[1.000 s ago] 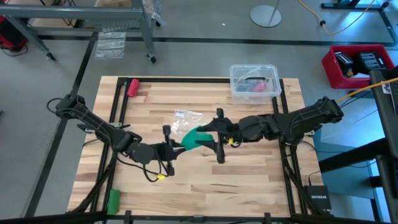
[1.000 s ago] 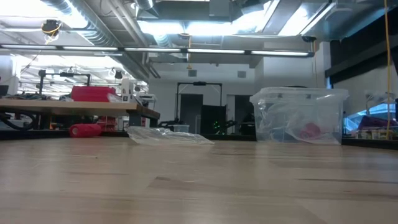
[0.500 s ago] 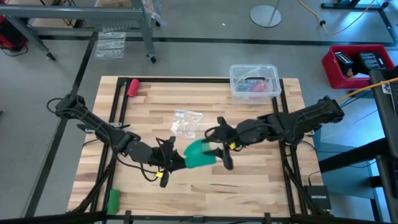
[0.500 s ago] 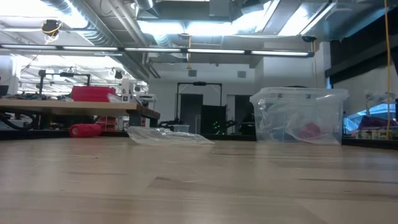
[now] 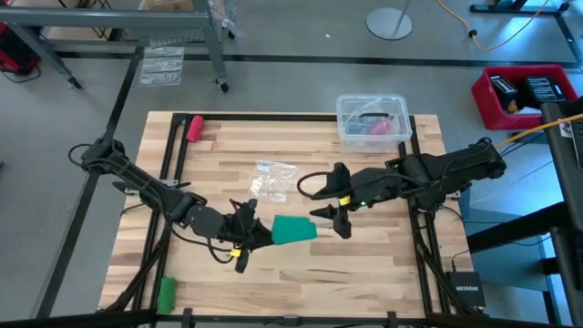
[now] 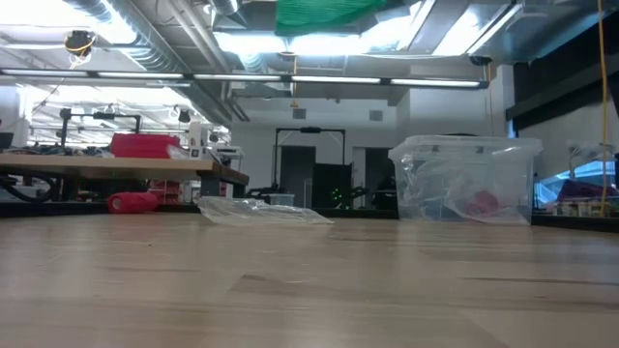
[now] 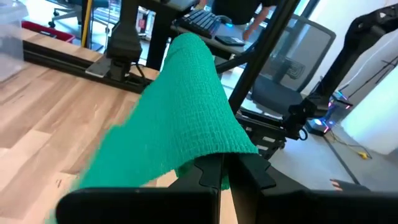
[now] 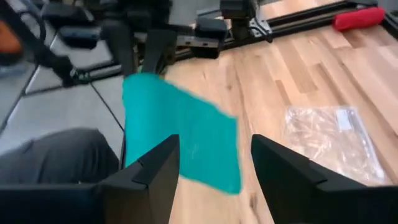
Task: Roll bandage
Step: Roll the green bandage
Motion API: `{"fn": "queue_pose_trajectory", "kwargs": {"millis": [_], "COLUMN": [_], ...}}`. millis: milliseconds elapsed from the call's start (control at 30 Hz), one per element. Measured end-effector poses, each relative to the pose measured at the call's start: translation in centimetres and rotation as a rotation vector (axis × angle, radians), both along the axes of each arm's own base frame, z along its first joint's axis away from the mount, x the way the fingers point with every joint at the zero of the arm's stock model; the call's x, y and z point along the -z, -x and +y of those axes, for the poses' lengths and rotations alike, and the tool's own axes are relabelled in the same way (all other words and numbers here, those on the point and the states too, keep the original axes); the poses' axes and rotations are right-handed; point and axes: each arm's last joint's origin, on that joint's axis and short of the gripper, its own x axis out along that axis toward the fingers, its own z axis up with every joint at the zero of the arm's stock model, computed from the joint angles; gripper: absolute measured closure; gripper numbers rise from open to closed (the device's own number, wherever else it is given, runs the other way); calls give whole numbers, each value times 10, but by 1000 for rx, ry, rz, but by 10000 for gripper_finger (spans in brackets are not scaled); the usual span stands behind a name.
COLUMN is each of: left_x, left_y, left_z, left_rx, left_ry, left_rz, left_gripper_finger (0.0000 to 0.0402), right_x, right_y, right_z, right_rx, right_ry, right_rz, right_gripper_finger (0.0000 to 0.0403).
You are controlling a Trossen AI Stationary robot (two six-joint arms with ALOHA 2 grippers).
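Observation:
The teal-green bandage is a short flat piece of cloth held over the middle of the table. It shows at the top of the low view, well above the tabletop. My left gripper is shut on its left end, and the cloth fills the left wrist view. My right gripper is open just right of the bandage's free end and touches nothing. In the right wrist view the bandage shows beyond the two spread fingers. My left gripper pinches the bandage's left end between its two shut fingers. The fingers come roughly level from the table's left. The cloth stands out from them toward the right, arched over the fingers and lifted clear of the table. How many layers it has, I cannot tell.
A crumpled clear plastic wrapper lies just beyond the grippers. A clear plastic box stands at the far right, a pink-red roll lies at the far left, and a small bright-green roll lies at the near left corner.
Only my left gripper held the bandage, and it still holds it. My left gripper has turned and carried it toward the near edge, so it now enters the top of the low view. My right gripper has moved a little toward the right.

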Motion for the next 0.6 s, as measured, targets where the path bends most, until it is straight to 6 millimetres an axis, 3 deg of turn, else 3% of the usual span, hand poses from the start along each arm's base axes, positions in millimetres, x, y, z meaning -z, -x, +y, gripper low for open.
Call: {"fn": "queue_pose_trajectory", "kwargs": {"millis": [133, 300, 433, 600], "left_x": [-1, -14, -19, -20], "left_y": [0, 6, 9, 8], "left_z": [0, -1, -3, -4], "left_rx": [6, 23, 36, 40], "left_ry": [-17, -14, -16, -32], "left_rz": [-15, -56, -71, -89], "left_gripper_finger": [394, 394, 394, 394], "right_x": [6, 41, 69, 113], "right_y": [15, 34, 41, 31], "right_z": [22, 51, 60, 62], "right_rx": [-88, -37, -1, -3], "right_ry": [113, 361, 406, 356], "right_rz": [51, 88, -33, -214], "right_gripper_finger": [201, 201, 201, 201]}}
